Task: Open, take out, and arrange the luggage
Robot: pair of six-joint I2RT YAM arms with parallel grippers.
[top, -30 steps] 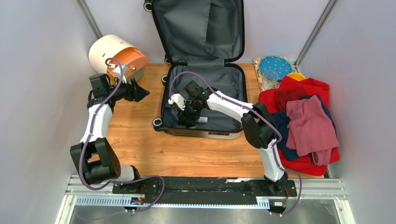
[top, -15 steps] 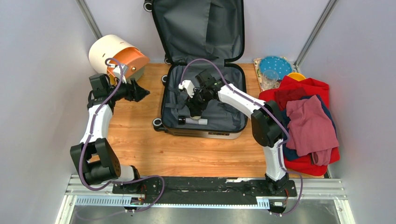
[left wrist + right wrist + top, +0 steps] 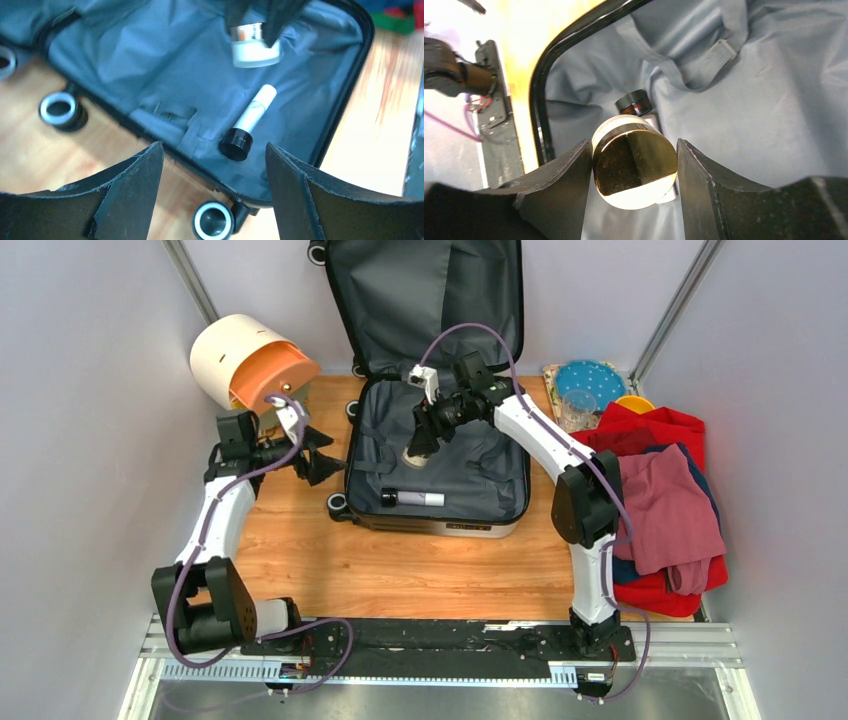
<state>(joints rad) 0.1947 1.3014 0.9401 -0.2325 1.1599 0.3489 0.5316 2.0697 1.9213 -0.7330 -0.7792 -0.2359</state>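
Observation:
The luggage (image 3: 470, 475) lies open on the wooden table, its lid propped against the back wall and its grey lining (image 3: 764, 115) showing. My right gripper (image 3: 422, 438) hangs above the lower half, shut on a white jar with a gold lid (image 3: 413, 457) (image 3: 634, 167) (image 3: 255, 47). A white tube with a black cap (image 3: 412, 498) (image 3: 247, 127) lies on the lining near the front rim. My left gripper (image 3: 325, 457) (image 3: 215, 185) stands open and empty beside the luggage's left edge, above a black wheel (image 3: 214, 222).
A round cream box with an orange drawer (image 3: 250, 360) sits at the back left. At the right lies a pile of red, maroon and blue clothes (image 3: 650, 500). Behind the pile are a blue plate (image 3: 590, 380) and a clear glass (image 3: 577, 408).
My right gripper has lifted the jar off the suitcase floor, up and toward the back. The left gripper has swung from the round box toward the luggage's left side and opened wider.

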